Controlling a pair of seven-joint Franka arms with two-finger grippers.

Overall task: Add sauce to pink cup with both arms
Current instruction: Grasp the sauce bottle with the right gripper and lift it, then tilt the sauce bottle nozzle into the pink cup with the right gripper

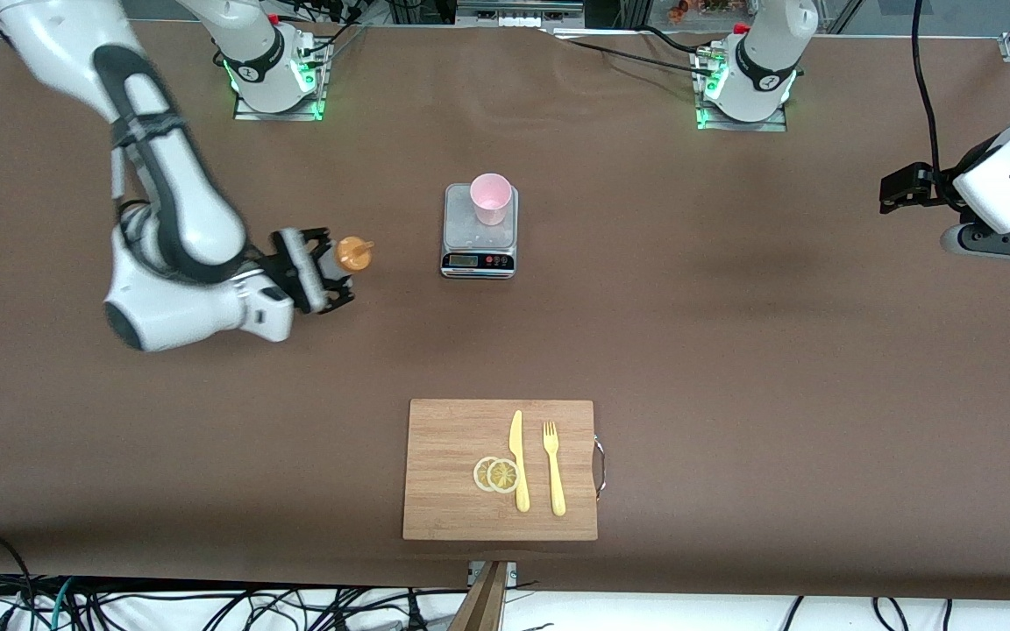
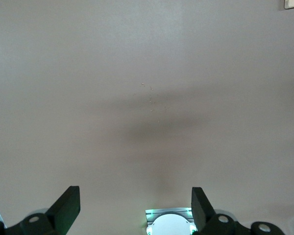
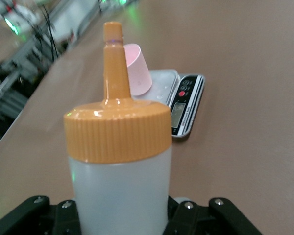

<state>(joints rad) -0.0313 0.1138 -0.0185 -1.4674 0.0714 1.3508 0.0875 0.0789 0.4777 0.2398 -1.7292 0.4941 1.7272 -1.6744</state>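
**Sauce bottle gripped, cup on the scale**

Right hand (image 1: 330,279) clamped on the sauce (image 1: 349,256) — whitish translucent body between the black fingers, ribbed orange cap and nozzle sticking up clear of them. Held tilted over the brown table (image 1: 733,350) toward the right arm's end, beside the scale and well apart from it. Seen close in the right wrist view: sauce (image 3: 118,166) filling the middle, no label or print readable on body or cap.

Pink cup (image 1: 491,198) standing upright on a small silver kitchen scale (image 1: 480,250), mid-table between the two arm bases. Scale display and a few round buttons along the edge nearer the front camera; digits and button marks too small to read. In the right wrist view, the cup (image 3: 139,73) partly hidden by the orange nozzle, scale (image 3: 186,103) under it.

Left hand (image 1: 899,188) waiting at the left arm's end of the table, spread wide and grasping nothing — both fingers (image 2: 68,201) apart over bare tabletop in the left wrist view.

Nearer the front camera: a wooden cutting board (image 1: 444,438) carrying a yellow plastic knife (image 1: 518,460), a yellow fork (image 1: 553,469) and two lemon slices (image 1: 496,474) touching the knife. No writing visible on any of these.
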